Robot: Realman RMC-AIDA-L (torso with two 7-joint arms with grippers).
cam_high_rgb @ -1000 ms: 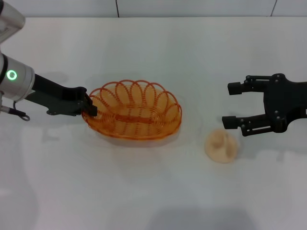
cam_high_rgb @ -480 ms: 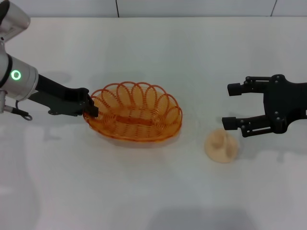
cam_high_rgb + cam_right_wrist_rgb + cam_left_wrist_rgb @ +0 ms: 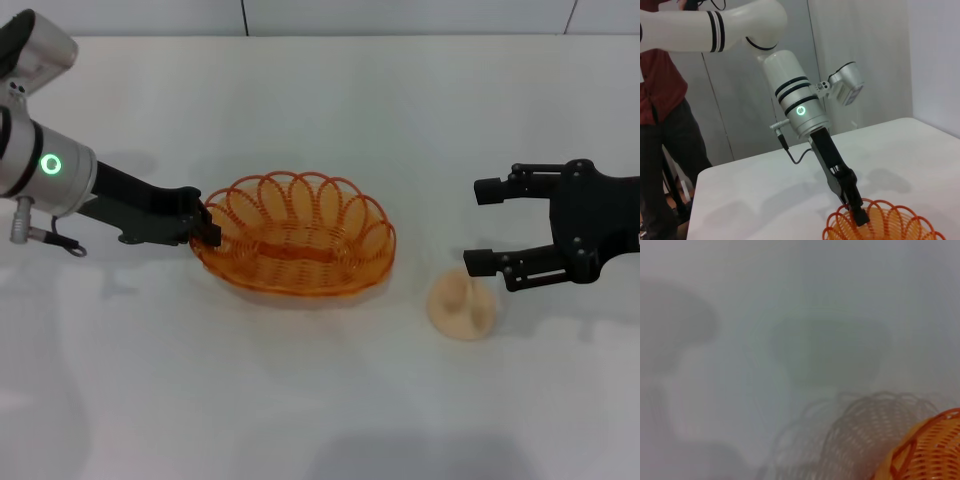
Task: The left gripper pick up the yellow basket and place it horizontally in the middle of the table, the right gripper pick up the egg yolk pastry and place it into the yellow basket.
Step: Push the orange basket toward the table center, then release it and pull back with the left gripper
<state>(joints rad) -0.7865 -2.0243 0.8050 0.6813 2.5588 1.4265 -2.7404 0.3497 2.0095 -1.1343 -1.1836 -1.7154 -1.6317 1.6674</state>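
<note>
A plain white flat table point(image 3: 320, 400) fills most of the head view. Near its middle sits the yellow basket point(image 3: 298, 235), an oval orange-yellow translucent wire basket with a looped, scalloped rim, lying with its long side across the view.

The left gripper point(image 3: 205, 228), a black two-fingered claw on a black arm with a silver-white cylinder bearing a green light, reaches in from the left. Its fingers are clamped together on the basket's left rim. The right wrist view shows the same grip from the opposite side: the left gripper point(image 3: 859, 214) pinches the rim at the basket point(image 3: 885, 225) edge, with the arm slanting up to its lit green ring. The left wrist view shows only a corner of the orange basket point(image 3: 927, 452) against the table, with the basket's shadow beside it.

The right gripper point(image 3: 490, 222), a matching black claw, hovers at the right of the table with its two fingers spread wide apart, holding nothing.

The egg yolk pastry point(image 3: 461, 306), a small round pale cream-beige bun with a creased top, rests on the table just below the right gripper's lower finger (whether they touch is unclear). It lies well apart from the basket, to its right.
</note>
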